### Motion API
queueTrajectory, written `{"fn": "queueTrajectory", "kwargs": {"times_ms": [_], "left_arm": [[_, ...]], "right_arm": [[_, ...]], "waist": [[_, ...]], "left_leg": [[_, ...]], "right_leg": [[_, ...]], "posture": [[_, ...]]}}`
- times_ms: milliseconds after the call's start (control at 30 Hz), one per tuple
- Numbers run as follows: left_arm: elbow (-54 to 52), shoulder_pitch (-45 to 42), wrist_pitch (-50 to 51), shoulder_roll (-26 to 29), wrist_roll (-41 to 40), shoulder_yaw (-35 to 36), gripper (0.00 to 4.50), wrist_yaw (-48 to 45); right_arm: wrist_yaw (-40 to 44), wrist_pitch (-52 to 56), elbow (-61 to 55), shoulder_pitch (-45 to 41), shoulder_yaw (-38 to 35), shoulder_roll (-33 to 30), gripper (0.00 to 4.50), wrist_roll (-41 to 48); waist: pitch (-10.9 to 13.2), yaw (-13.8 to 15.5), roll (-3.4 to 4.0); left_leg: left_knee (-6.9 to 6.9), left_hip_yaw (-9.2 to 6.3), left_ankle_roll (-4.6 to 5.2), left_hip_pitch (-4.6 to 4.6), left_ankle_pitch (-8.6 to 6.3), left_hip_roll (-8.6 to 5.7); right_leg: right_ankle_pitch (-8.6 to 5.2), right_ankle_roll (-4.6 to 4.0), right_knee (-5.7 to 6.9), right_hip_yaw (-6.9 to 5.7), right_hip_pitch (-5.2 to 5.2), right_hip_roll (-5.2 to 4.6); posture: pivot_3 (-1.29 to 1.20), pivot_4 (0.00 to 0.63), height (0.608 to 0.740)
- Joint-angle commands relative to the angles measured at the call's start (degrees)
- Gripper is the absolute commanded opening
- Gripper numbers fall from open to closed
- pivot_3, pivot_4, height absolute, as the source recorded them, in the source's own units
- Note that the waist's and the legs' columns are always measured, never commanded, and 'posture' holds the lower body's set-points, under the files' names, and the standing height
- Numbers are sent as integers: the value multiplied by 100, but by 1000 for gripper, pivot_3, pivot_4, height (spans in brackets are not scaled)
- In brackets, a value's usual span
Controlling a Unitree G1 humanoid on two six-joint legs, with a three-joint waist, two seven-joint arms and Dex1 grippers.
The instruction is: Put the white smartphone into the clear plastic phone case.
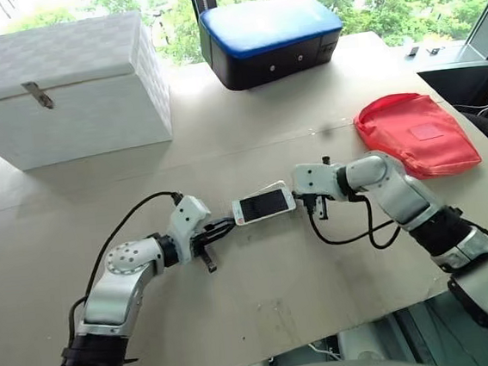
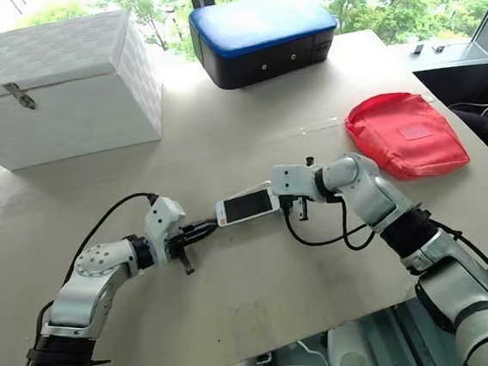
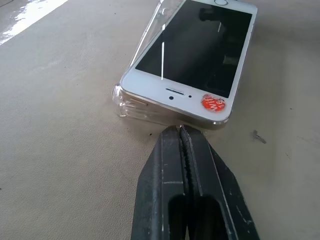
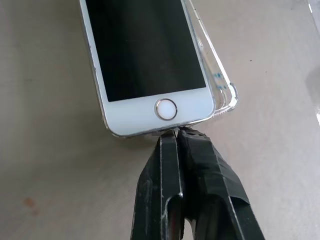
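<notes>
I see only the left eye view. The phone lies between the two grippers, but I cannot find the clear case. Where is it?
Observer: The clear case lies under the phone, sticking out along one long side, so the phone is not seated.
Operator: Are the jaws holding the phone?
Observer: No. The left gripper is shut, its tips at the phone's earpiece end.
Operator: And the right one?
Observer: The right gripper is shut too, its tips at the home-button end.
</notes>
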Motion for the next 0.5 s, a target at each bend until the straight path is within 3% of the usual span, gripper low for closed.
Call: {"fn": "queueTrajectory", "kwargs": {"times_ms": [33, 300, 500], "left_arm": [[-183, 26, 282, 25, 93, 7, 51, 216], [-704, 77, 746, 15, -13, 88, 51, 405], [-876, -17, 1004, 34, -87, 140, 51, 446]], "right_arm": [[7, -112, -86, -121, -240, 38, 0, 169], [827, 844, -801, 210, -919, -881, 0, 972], [1292, 1621, -1354, 364, -798, -685, 0, 1765]], "waist": [[0, 8, 0], [3, 41, -2], [3, -4, -2]], "left_leg": [[0, 0, 0, -1, 0, 0], [0, 0, 1, -20, -1, -5], [-4, -2, 1, -17, -1, 3]], "right_leg": [[0, 0, 0, 0, 0, -1], [0, 0, -7, -3, -5, -8], [0, -1, -5, -3, -6, 2]], "posture": [[0, 150, 734], [0, 150, 734], [0, 150, 734]]}}
